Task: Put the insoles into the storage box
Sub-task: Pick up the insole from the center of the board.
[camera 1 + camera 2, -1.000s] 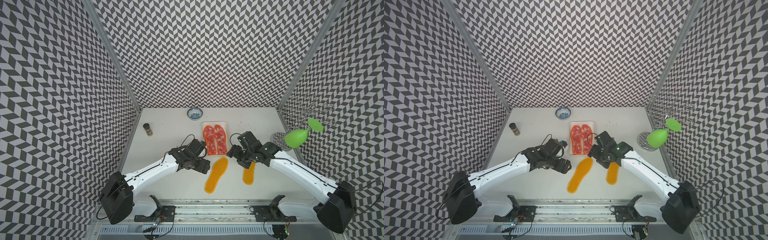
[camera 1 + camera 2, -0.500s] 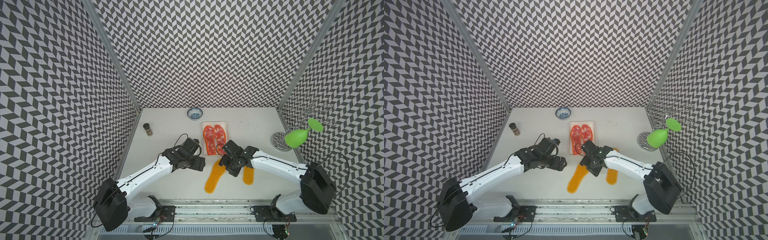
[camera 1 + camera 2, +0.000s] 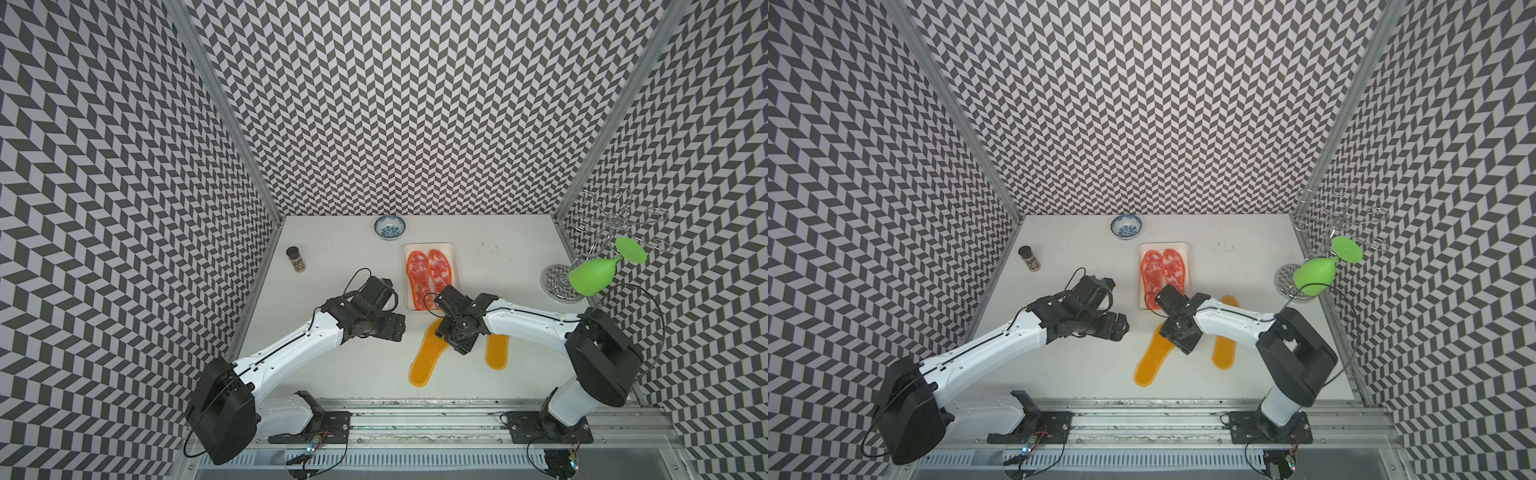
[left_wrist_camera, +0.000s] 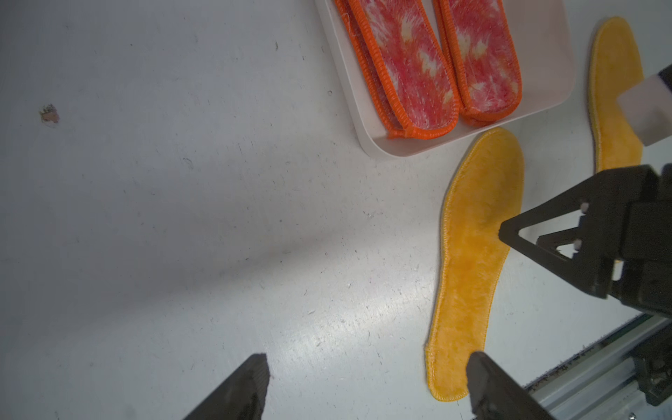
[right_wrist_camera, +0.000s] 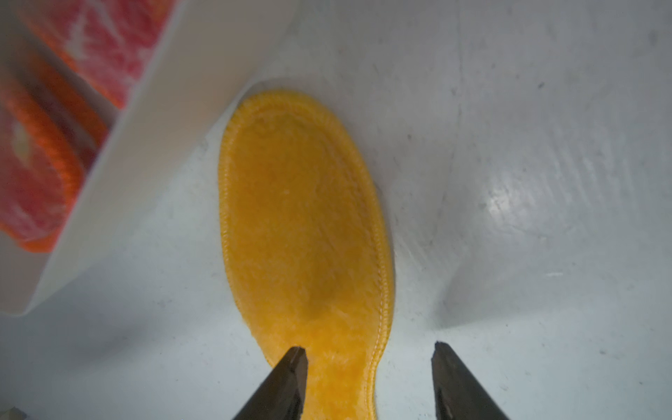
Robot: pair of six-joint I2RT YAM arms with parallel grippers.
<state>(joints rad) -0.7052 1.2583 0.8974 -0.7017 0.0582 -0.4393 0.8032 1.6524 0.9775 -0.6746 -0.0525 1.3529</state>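
Right hand (image 5: pixel 369 350) — fingers spread — straddles one edge of the yellow insole (image 5: pixel 305 218)

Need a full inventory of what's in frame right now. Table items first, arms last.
storage box: 1, white, mid-table
mottled insoles: 2 showing, red-and-white with orange edging, side by side in the storage box
plain insoles: 2, yellow-orange, on the table in front of the box; the second is partly hidden by the right arm
bowl: 1, blue-and-white, back of table
spice jar: 1, brown with dark lid, back left
glass: 1, green, on the wire rack
wire rack: 1, chrome, right edge
table: 1, white
left gripper: 1, black, open, over bare table
right gripper: 1, black, open, jaws astride one plain insole's edge
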